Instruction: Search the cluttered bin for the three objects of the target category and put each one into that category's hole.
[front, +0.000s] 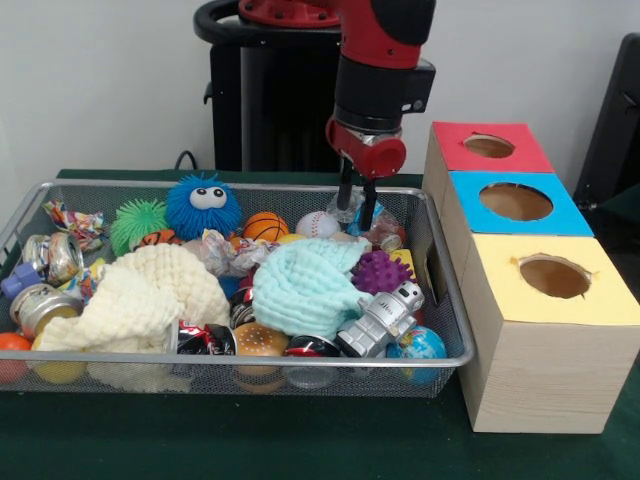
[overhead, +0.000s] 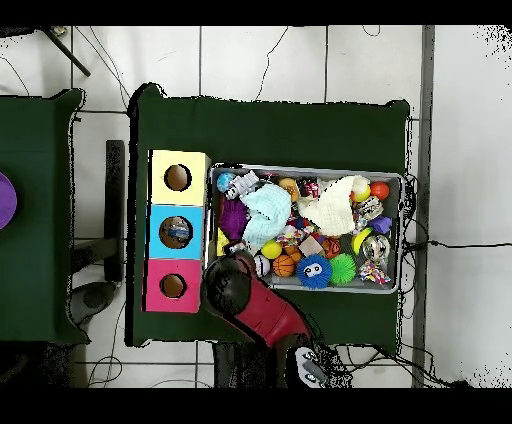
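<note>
Three holes: one each in the red box (front: 487, 147), the blue box (front: 516, 203) and the yellow box (front: 553, 278), lined up just beside the bin's right end in the front view.
Bin: a wire mesh bin (front: 448, 300) on the green tabletop (front: 300, 440), filled with mixed clutter.
Gripper: the gripper (front: 357, 199) hangs over the bin's far right corner, its two dark fingers (front: 368, 213) pointing down with a gap between them, tips at a clear crinkled wrapper (front: 381, 228); whether they pinch it is hard to judge, and nothing is plainly held.
Balls: a small basketball (front: 265, 226) and a baseball (front: 317, 224) lie along the far wall, a globe ball (front: 420, 345) in the near right corner.
Soft things: a mint cloth (front: 305, 285) at centre, a cream cloth (front: 140, 300) to its left.
Toys: a blue furry ball with eyes (front: 203, 206), a green spiky ball (front: 137, 222), a purple spiky ball (front: 381, 271), a silver robot figure (front: 382, 320).
Left end: metal tins (front: 45, 280).
Overhead: the arm (overhead: 255, 305) covers the bin's corner nearest the red box.
</note>
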